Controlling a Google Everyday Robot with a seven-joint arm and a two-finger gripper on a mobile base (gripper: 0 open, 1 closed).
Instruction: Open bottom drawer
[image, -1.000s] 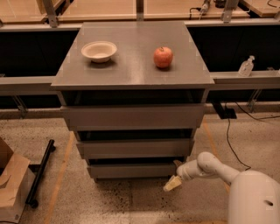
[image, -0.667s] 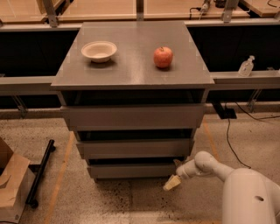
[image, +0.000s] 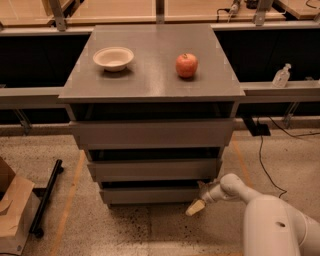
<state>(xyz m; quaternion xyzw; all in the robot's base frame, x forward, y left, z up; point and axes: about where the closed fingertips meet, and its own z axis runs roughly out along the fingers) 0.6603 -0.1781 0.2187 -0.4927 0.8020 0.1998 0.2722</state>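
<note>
The grey cabinet has three handle-less drawer fronts. The bottom drawer is the lowest and narrowest, just above the floor. My gripper is low at the bottom drawer's right end, at its lower right corner, with a pale fingertip pointing down and left toward the floor. The white arm reaches in from the lower right. The middle drawer and top drawer sit above it.
A white bowl and a red apple rest on the cabinet top. A cardboard box and a black bar lie on the floor at left. A cable trails on the floor at right. A clear bottle stands on the right ledge.
The gripper stays at the bottom drawer's right end; the arm has shifted slightly. The drawers look the same.
</note>
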